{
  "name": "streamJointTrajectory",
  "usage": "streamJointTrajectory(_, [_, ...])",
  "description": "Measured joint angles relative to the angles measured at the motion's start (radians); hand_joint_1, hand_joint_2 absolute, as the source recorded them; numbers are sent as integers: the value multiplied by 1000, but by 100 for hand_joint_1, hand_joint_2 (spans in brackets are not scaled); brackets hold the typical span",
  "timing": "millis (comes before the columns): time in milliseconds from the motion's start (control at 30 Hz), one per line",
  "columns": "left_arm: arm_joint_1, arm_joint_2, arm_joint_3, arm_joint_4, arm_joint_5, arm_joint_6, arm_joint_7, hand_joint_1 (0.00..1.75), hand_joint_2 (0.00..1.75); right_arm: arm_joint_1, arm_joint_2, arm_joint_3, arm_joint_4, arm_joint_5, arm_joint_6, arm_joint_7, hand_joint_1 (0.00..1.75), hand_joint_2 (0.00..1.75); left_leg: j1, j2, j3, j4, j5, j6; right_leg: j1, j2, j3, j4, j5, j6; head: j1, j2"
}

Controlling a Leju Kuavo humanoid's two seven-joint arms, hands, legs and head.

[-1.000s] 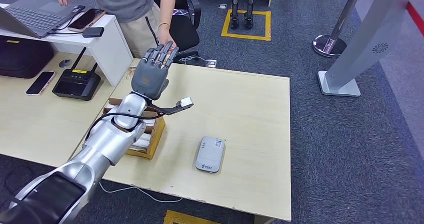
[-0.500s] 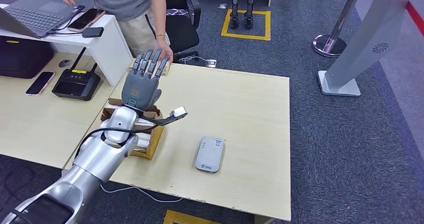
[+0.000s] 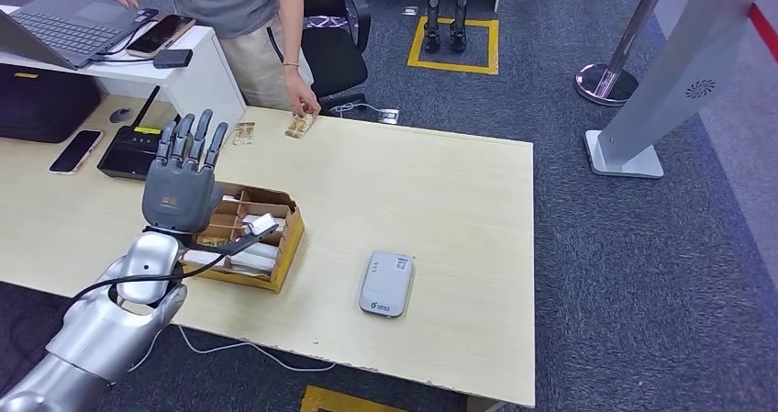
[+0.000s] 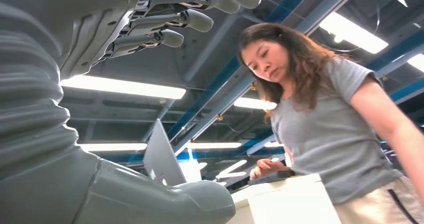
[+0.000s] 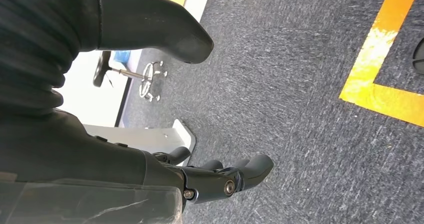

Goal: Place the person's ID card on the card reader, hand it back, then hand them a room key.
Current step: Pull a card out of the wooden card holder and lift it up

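The card point(image 3: 299, 126) lies flat at the far edge of the table point(image 3: 459, 201), well beyond the card reader point(image 3: 385, 283) and to its left, with a person's hand point(image 3: 300, 99) touching it from above; its print is too small to read. A second small flat item point(image 3: 243, 134) lies further left of the reader along the same far edge, apart from the card. The grey card reader itself sits on the near half of the table with nothing on its top face. Left of the reader, near it but not touching, stands a partitioned cardboard box point(image 3: 285, 239) holding white cards point(image 3: 246, 261). The robot's left hand point(image 3: 180, 188) is raised above the far-left corner of that box, further from the reader than the box, palm away from the head camera, fingers point(image 3: 194, 139) straight and spread, gripping nothing; the left wrist view shows the same fingers point(image 4: 192, 19) extended and bare, with the person point(image 4: 325, 129) standing behind. The right hand point(image 5: 220, 176) hangs over grey carpet, thumb well apart from lightly bent fingers, nothing in it. Far left of the reader, on an adjoining desk, are a black device with antennas point(image 3: 136, 151), a phone point(image 3: 75, 150) and a laptop point(image 3: 50, 28)
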Motion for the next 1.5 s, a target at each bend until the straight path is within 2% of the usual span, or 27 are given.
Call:
streamJointTrajectory(267, [85,99,7,-73,-3,-43,117,0,175,1,6,0,0,-3,-9,2,0,175,0,1,0,0,0,0,0,0,0,0,0,0,0,0])
streamJointTrajectory(467, [166,128,8,-125,-3,-60,137,0,175,1,11,0,0,-14,-13,4,0,175,0,0,0,0,0,0,0,0,0,0,0,0,0,0])
streamJointTrajectory(800, [253,126,3,-185,-4,-109,173,0,175,1,18,-4,1,-37,-21,10,0,175,0,0,0,0,0,0,0,0,0,0,0,0,0,0])
streamJointTrajectory(1033, [261,123,-42,-195,-5,-155,249,0,175,1,20,-3,1,-44,-27,16,0,175,0,0,0,0,0,0,0,0,0,0,0,0,0,0])
streamJointTrajectory(1500, [295,78,-106,-195,-4,-227,294,0,175,2,21,-4,4,-61,-37,14,0,175,0,0,0,0,0,0,0,0,0,0,0,0,0,0])
